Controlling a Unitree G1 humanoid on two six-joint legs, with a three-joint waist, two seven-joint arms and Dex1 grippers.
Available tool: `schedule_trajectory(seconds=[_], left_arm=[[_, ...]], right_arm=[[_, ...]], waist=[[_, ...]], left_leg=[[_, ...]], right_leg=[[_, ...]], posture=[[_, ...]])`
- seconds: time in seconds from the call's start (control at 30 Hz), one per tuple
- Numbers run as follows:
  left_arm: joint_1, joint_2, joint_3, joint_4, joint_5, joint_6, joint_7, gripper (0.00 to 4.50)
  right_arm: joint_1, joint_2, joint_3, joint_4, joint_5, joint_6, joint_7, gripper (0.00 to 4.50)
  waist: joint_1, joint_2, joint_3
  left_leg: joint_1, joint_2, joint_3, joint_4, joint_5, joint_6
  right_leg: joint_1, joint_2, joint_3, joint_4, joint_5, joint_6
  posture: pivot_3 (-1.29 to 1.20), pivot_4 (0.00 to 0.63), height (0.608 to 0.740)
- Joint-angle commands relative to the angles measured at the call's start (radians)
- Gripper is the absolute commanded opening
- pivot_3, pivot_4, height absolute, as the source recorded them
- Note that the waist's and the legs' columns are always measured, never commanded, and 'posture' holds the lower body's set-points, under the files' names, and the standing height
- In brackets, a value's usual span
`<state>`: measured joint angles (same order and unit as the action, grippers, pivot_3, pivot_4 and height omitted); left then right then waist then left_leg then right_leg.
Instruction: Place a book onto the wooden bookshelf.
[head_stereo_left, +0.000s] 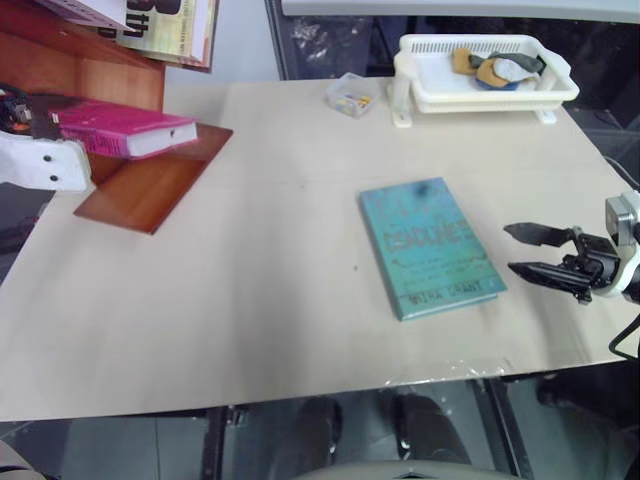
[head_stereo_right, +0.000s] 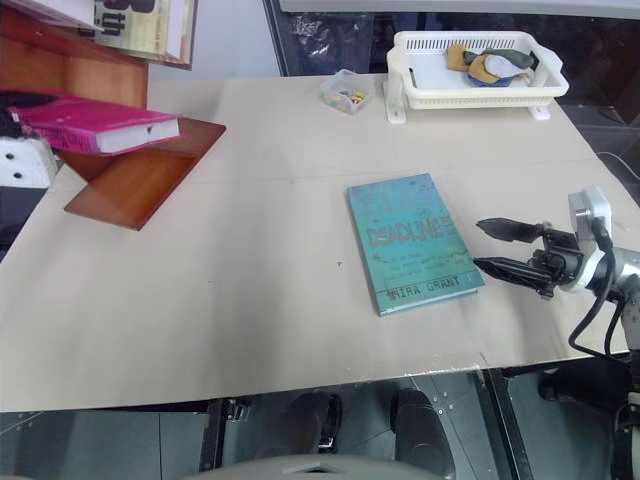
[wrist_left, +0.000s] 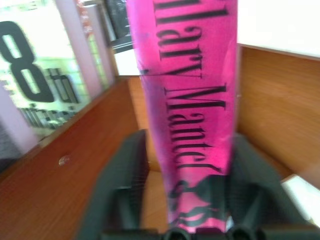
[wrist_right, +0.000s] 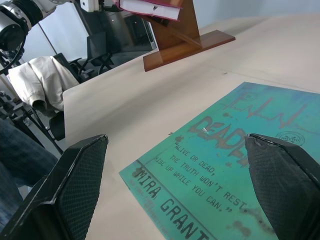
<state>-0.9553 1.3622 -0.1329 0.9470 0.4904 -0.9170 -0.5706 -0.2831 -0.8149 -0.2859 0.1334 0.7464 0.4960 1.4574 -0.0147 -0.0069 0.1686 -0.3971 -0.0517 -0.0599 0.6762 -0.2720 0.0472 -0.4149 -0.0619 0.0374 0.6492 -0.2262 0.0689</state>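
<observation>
One bright pink paperback book (head_stereo_left: 120, 130), light, bendy, best held at spine, lies on reddish-brown wooden bookshelf (head_stereo_left: 150, 185) far left w/ left gripper (wrist_left: 187, 165) fingers loose astride it; right gripper (head_stereo_left: 535, 250) agape, empty.

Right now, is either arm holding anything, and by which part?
The left gripper has its fingers either side of the pink book at its spine end; whether they are clamping it cannot be told. The right gripper is open, holding nothing.

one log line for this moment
pink book on wooden bookshelf | left gripper open around it | right gripper open, idle
</observation>
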Motion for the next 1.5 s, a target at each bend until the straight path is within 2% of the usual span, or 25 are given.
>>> schedule_trajectory(seconds=[0.03, 0.57, 0.83, 1.07, 1.23, 1.5], left_arm=[[-0.005, 0.027, 0.001, 0.011, 0.013, 0.015, 0.014, 4.35], [0.009, 0.044, -0.004, 0.019, 0.013, 0.021, 0.024, 4.35], [0.021, 0.054, 0.021, -0.002, -0.044, -0.011, -0.003, 4.35], [0.08, 0.082, 0.071, -0.065, -0.171, -0.012, -0.082, 4.35], [0.158, 0.13, 0.126, -0.155, -0.306, 0.018, -0.195, 4.35], [0.294, 0.217, 0.26, -0.366, -0.566, 0.187, -0.418, 4.35]], right_arm=[[0.0, -0.008, -0.037, -0.027, 0.018, -0.011, 0.003, 4.5], [-0.005, -0.01, -0.036, -0.02, 0.013, -0.015, -0.001, 4.5], [-0.004, -0.008, -0.037, -0.021, 0.013, -0.017, -0.003, 4.5], [0.002, -0.01, -0.042, -0.023, 0.012, -0.018, -0.003, 4.5], [-0.003, -0.019, -0.043, -0.014, 0.006, -0.022, 0.004, 4.5], [-0.011, -0.029, -0.042, -0.002, 0.003, -0.026, 0.013, 4.5]], waist=[[0.0, 0.0, 0.0], [-0.001, 0.0, 0.0], [-0.001, 0.0, 0.0], [-0.001, 0.0, 0.0], [-0.001, 0.0, 0.0], [-0.001, 0.0, 0.001]], left_leg=[[0.0, 0.0, 0.0, 0.0, 0.0, 0.0], [0.0, 0.0, 0.0, 0.009, 0.0, 0.0], [0.0, 0.0, 0.0, 0.009, 0.0, 0.0], [0.0, 0.0, 0.0, 0.009, 0.0, 0.0], [0.001, 0.0, 0.0, 0.009, 0.0, 0.0], [0.001, 0.001, 0.0, 0.009, 0.0, 0.0]], right_leg=[[0.0, 0.0, 0.0, 0.001, 0.0, 0.0], [0.0, 0.0, 0.0, 0.01, 0.0, 0.0], [0.0, 0.0, 0.0, 0.01, 0.0, 0.0], [0.0, 0.0, 0.001, 0.01, 0.0, 0.0], [0.0, 0.0, 0.001, 0.01, 0.0, 0.0], [0.0, 0.0, 0.001, 0.01, 0.0, 0.0]], posture=[[0.0, 0.15, 0.74], [0.0, 0.15, 0.74], [0.0, 0.15, 0.74], [0.0, 0.15, 0.74], [0.0, 0.15, 0.74], [0.0, 0.15, 0.74]])
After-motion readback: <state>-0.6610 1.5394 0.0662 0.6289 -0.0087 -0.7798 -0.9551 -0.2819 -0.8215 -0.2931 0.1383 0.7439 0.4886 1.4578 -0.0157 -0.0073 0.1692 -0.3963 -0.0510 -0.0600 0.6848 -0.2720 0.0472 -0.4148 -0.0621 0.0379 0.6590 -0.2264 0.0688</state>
